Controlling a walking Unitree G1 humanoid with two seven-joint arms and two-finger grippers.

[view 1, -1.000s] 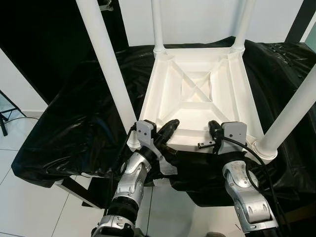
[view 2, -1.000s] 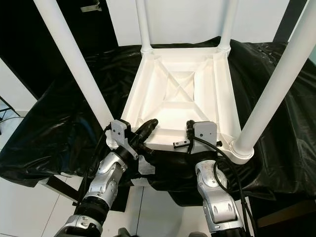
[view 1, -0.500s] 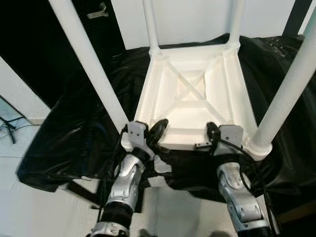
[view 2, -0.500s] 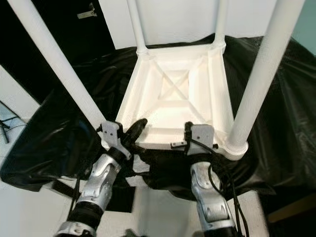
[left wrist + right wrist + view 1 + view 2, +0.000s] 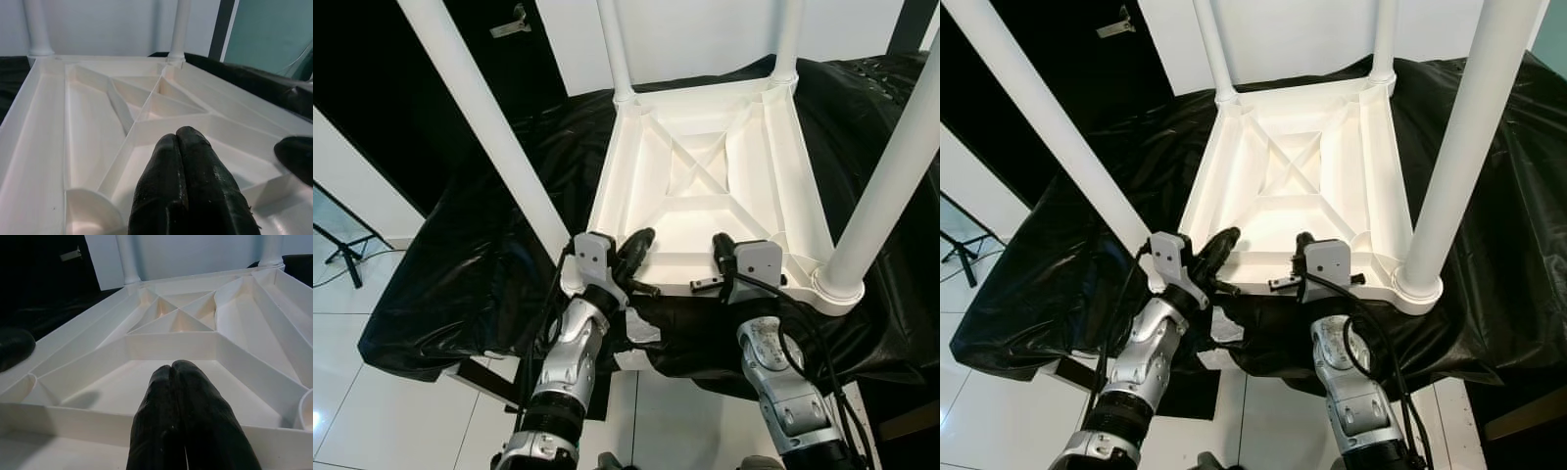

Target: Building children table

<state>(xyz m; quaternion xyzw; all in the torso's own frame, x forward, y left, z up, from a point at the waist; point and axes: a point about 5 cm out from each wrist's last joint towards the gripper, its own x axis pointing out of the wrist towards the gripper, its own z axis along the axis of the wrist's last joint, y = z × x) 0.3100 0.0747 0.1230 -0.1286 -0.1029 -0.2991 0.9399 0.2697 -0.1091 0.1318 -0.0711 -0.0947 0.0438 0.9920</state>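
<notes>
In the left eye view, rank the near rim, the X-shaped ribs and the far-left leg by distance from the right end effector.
1. Near rim, right beside the right end effector.
2. X-shaped ribs, mid-table.
3. Far-left leg, at the far corner.

Upturned white table (image 5: 705,186) on black sheet (image 5: 470,264); both claws at near rim.

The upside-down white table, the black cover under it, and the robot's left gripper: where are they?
table (image 5: 705,176): left eye view, ribbed underside.
black cover (image 5: 460,264): left eye view, draped side.
left gripper (image 5: 188,191): left wrist view, closed fingertips.
</notes>
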